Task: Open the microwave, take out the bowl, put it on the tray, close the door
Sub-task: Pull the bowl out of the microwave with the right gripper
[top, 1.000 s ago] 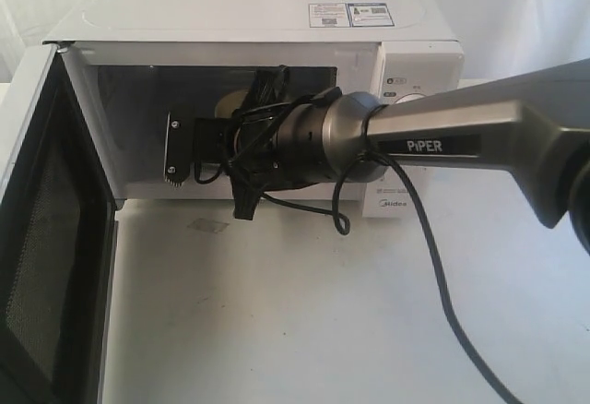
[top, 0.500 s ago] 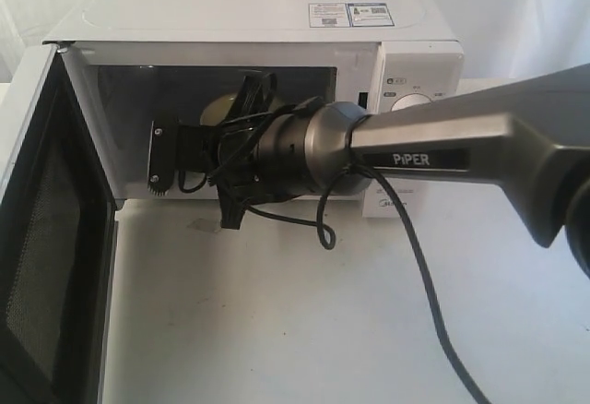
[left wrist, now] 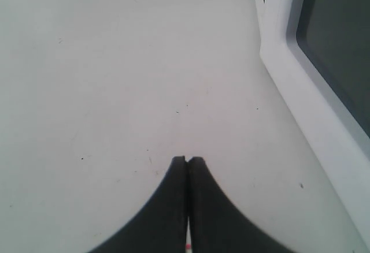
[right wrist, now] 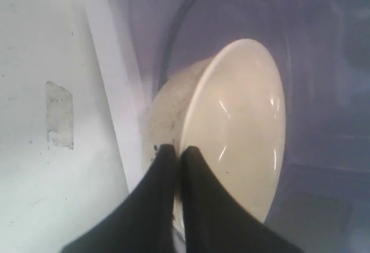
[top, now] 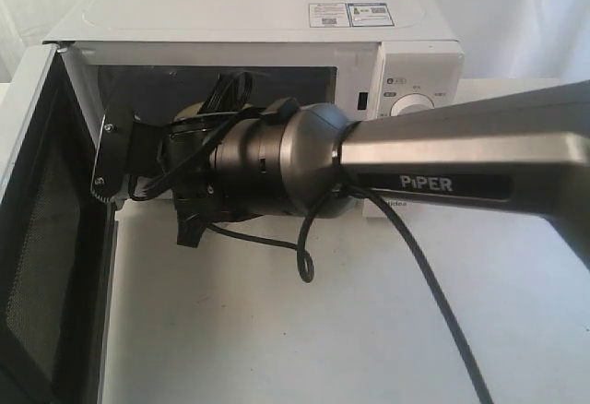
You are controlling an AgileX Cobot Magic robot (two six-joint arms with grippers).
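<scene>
The white microwave [top: 249,7] stands at the back with its door [top: 37,238] swung wide open to the left. My right gripper [right wrist: 176,149] is shut on the near rim of the cream-white bowl [right wrist: 231,126], one finger inside and one outside. The bowl hangs tilted at the cavity mouth, over the front sill. In the exterior view my right arm's wrist [top: 267,160] covers the gripper, and only a sliver of the bowl [top: 189,111] shows. My left gripper [left wrist: 187,159] is shut on nothing, well above the table beside the door [left wrist: 329,62]. The tray is out of view.
The glass turntable [right wrist: 312,91] lies inside the cavity behind the bowl. Two knobs, the upper one [top: 415,104] showing, sit on the right panel. A black cable [top: 433,303] trails from the right arm over the white table [top: 277,330]. A tape patch [right wrist: 59,123] marks the table.
My right arm has drawn back out of the cavity toward the left and front, bringing the bowl with it from deep inside to the cavity mouth.
</scene>
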